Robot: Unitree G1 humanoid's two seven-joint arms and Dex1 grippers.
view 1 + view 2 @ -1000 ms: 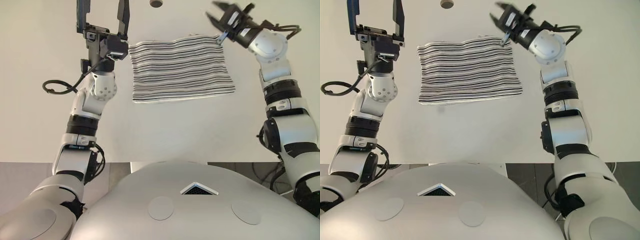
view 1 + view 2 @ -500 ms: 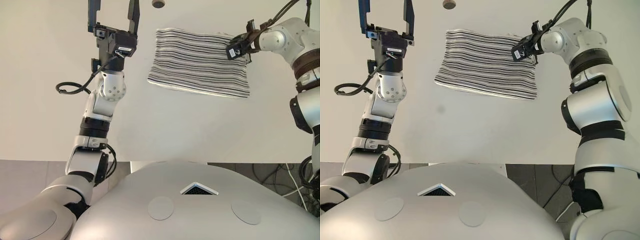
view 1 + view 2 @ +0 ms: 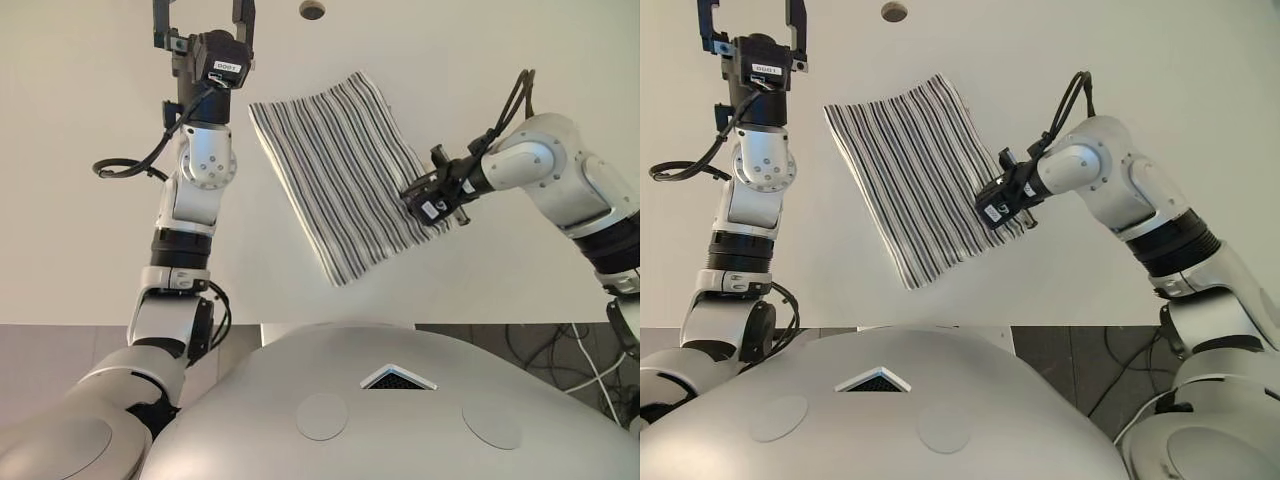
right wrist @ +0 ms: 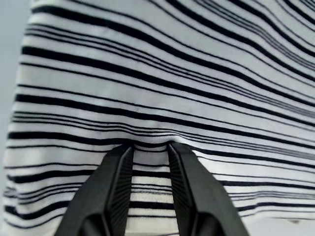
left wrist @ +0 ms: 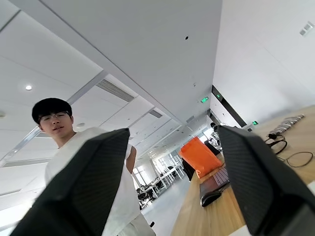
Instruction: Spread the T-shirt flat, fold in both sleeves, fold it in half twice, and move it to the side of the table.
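Note:
The black-and-white striped T-shirt [image 3: 335, 175] lies folded into a rectangle on the white table [image 3: 90, 270], turned at a slant. My right gripper [image 3: 428, 205] is at the shirt's right edge near its front corner, part open, pressing on the cloth. In the right wrist view the two dark fingers [image 4: 113, 196] stand a little apart on the striped T-shirt [image 4: 172, 73]. My left gripper [image 3: 200, 15] stands raised at the far left of the shirt, apart from it, its fingers pointing up and open. In the left wrist view the left gripper [image 5: 172, 187] holds nothing.
A small round hole [image 3: 312, 8] is in the table beyond the shirt. The table's front edge [image 3: 480, 322] runs near my body. Bare table lies left of the left arm and right of the right arm.
The right gripper has pulled the shirt's right edge toward the front of the table, swinging the shirt to a steep slant. The left gripper stays raised and open.

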